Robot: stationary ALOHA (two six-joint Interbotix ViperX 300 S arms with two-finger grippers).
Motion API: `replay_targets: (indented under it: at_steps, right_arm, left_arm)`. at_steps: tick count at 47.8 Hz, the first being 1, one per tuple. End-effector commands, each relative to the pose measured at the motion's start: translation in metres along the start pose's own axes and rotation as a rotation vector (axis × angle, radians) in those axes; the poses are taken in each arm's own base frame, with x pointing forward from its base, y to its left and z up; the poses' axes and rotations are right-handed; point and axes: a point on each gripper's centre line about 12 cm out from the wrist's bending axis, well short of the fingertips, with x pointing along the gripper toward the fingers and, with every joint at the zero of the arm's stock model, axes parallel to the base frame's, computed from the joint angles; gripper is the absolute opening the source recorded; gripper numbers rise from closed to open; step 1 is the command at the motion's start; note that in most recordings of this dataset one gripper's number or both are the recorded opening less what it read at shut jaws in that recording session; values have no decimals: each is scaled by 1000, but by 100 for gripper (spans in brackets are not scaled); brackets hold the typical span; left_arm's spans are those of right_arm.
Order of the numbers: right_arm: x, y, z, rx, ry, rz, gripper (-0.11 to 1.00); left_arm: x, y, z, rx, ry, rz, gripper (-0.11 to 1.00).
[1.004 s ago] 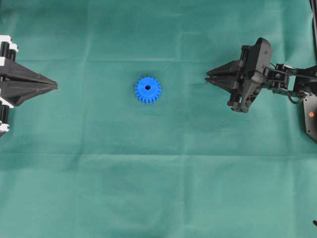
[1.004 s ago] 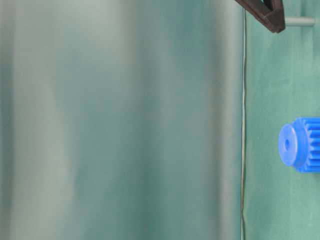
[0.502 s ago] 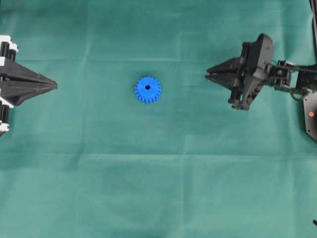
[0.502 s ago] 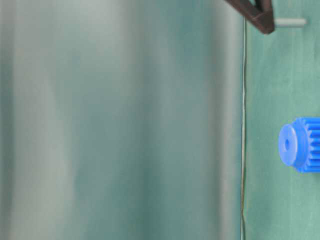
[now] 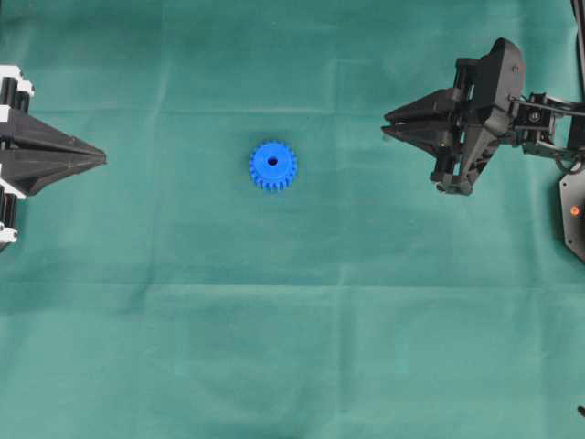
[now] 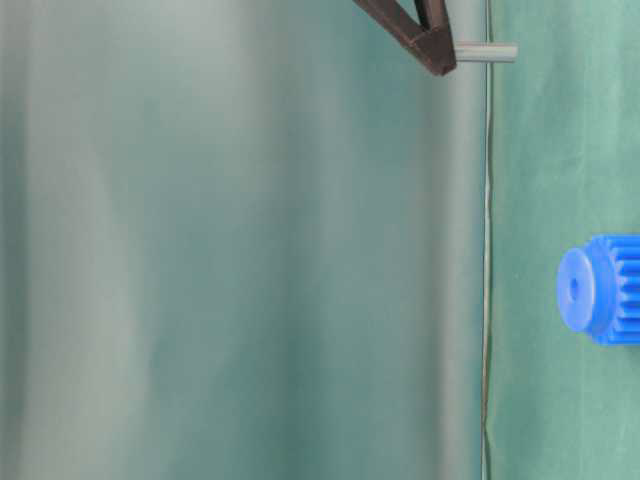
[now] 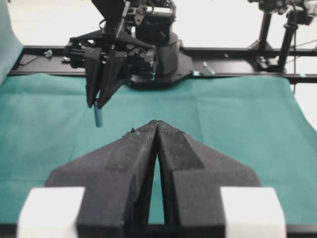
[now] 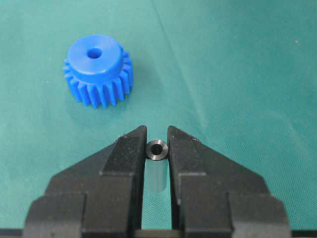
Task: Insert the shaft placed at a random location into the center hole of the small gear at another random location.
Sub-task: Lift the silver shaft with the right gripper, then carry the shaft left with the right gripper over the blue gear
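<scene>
The small gear (image 5: 272,165) is bright blue and lies flat on the green cloth, its center hole (image 5: 272,162) facing up. It also shows in the right wrist view, gear (image 8: 97,67) and hole (image 8: 93,52), ahead and left of the jaws. My right gripper (image 5: 388,123) is shut on the shaft (image 8: 157,149), a short grey pin seen end-on between the fingertips. From the left wrist view the shaft (image 7: 99,118) hangs upright below that gripper (image 7: 97,103), above the cloth. My left gripper (image 5: 102,160) stays shut and empty at the left edge.
Green cloth (image 5: 292,347) covers the whole table. The right arm's base and a black rail (image 7: 237,52) run along the far edge in the left wrist view. The table-level view shows the gear (image 6: 600,290) and the held shaft (image 6: 487,52).
My right gripper has lifted off the cloth with the shaft held in it and shifted slightly toward the top of the overhead view. Gear and left gripper have not moved.
</scene>
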Motion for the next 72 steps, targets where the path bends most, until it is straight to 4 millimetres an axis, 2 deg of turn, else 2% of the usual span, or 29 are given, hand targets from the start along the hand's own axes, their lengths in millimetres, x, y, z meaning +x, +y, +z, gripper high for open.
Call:
replay_targets:
  at_steps: [1, 16, 43, 52, 72]
  right_arm:
    - [2, 0, 12, -16, -31, 0, 13]
    - [16, 6, 19, -24, -31, 17, 13]
    - [83, 34, 63, -49, -69, 78, 13]
    - [99, 38, 74, -52, -79, 84, 13]
    - [115, 41, 80, -51, -82, 86, 13]
  left_arm:
    - [3, 0, 7, 3, -18, 2, 0]
    - [3, 0, 8, 2, -18, 2, 0]
    - [3, 1, 7, 2, -15, 2, 0]
    - [3, 0, 6, 3, -14, 2, 0]
    - [3, 1, 6, 2, -6, 2, 0]
